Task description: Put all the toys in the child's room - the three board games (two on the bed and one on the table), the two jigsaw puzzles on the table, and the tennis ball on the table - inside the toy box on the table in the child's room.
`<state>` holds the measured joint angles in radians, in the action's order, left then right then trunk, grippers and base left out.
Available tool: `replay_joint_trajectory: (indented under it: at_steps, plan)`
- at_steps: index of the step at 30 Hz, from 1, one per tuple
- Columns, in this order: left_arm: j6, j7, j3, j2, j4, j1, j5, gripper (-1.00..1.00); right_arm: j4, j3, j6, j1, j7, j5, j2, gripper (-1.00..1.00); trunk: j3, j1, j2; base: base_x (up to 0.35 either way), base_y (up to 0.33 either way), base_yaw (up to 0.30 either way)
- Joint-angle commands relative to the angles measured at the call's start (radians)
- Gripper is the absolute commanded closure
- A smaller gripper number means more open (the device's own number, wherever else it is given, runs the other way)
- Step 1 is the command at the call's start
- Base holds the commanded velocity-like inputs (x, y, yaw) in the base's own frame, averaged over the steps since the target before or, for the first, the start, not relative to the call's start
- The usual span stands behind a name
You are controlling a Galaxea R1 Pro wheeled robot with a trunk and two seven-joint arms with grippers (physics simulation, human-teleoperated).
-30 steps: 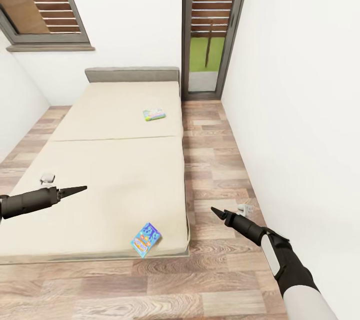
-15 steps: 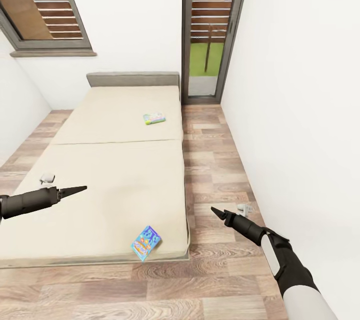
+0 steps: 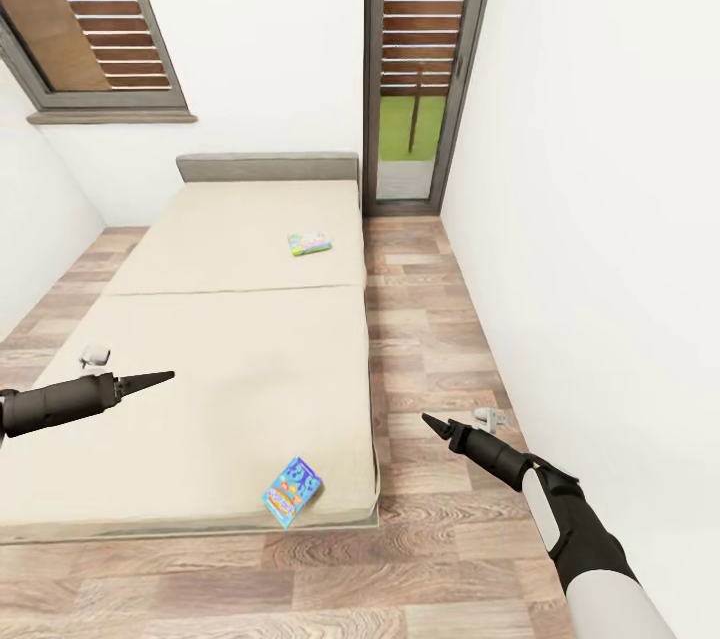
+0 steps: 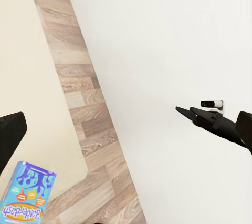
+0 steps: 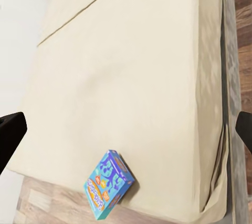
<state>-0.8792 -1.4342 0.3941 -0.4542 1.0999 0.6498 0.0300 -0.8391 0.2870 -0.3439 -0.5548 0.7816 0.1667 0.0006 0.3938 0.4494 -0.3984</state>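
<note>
Two board games lie on the beige bed [image 3: 230, 359]. A blue one [image 3: 292, 491] sits at the bed's near right corner and also appears in the right wrist view [image 5: 109, 184] and the left wrist view [image 4: 25, 197]. A green-white one [image 3: 310, 242] lies farther back near the right edge. My left gripper [image 3: 165, 377] hovers open over the bed's left part. My right gripper [image 3: 428, 419] is open above the floor right of the bed, holding nothing. The table, toy box, jigsaw puzzles and tennis ball are out of view.
A strip of wood-plank floor [image 3: 430, 319] runs between the bed and the white right wall [image 3: 600, 219]. A glass door with a slatted fence outside stands at the back. A window [image 3: 90, 19] sits at the back left above the grey headboard [image 3: 268, 166].
The whole picture has shifted down slightly, so the camera moved. Both arms hold the same pose and the games lie as before.
</note>
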Motion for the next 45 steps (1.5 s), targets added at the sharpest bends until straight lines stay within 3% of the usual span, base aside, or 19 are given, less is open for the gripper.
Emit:
replay_joint_trajectory:
  at_steps: [1,45]
  plan:
    - [-0.011,-0.003,0.000,0.001,0.000,0.001,0.001,-1.00,0.000,0.001,-0.009,-0.001,0.002,0.008,0.000,-1.00,0.000,0.001,-0.002,0.000,0.000,0.000]
    - [-0.011,-0.003,0.000,0.009,0.002,0.001,0.000,-1.00,0.020,0.000,-0.007,-0.002,-0.013,0.007,0.001,-1.00,-0.072,0.001,-0.002,0.000,0.000,0.000]
